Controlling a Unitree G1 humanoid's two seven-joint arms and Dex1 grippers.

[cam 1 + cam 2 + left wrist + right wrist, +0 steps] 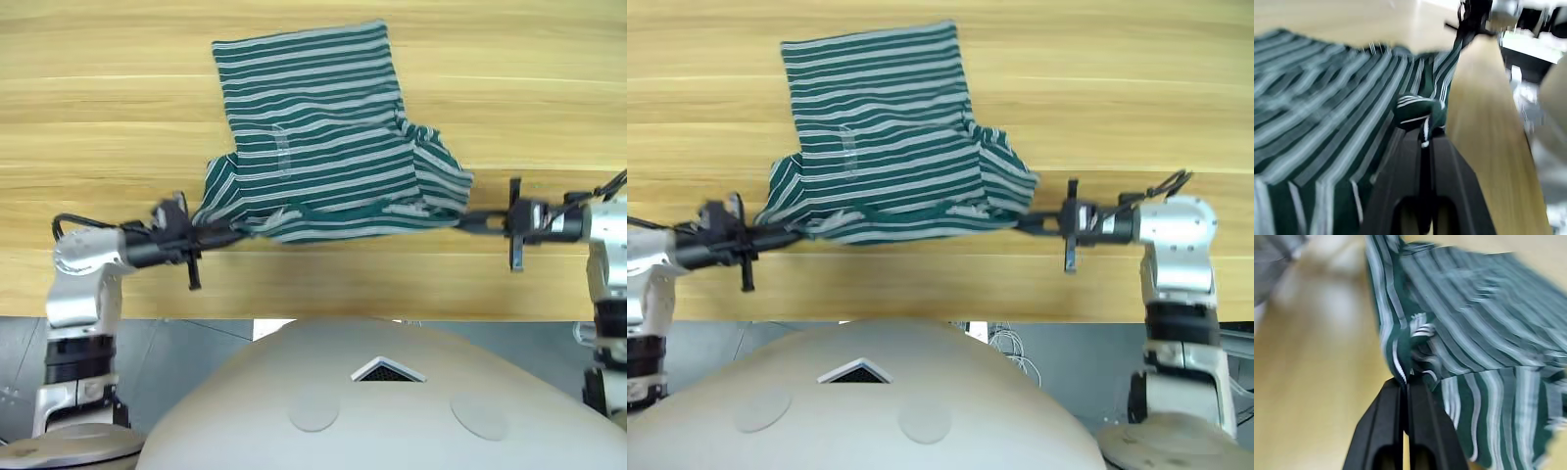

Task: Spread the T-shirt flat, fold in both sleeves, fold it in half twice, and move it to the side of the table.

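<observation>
Gripping the T-shirt (313,127) at frame centre, left hand (227,235) and right hand (462,221) each clench its near edge; it lies rumpled on the desk (98,98), no fold made yet.

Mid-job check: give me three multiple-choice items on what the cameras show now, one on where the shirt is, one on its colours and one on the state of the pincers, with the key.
1. Where does the green-and-white striped T-shirt lie?
A. on the light wooden table
B. on the floor
C. over a chair

2. What colours is the shirt?
A. red and black
B. plain yellow
C. dark green with white stripes

3. How are the left pincer and right pincer set?
A. both open above the cloth
B. both shut on the shirt's near edge
C. both resting apart from the shirt

Key:
1 A: the head views show the cloth spread over the wooden top.
2 C: the green and white stripes show in every view.
3 B: each wrist view shows closed fingers with a fold of cloth pinched between them.
</observation>
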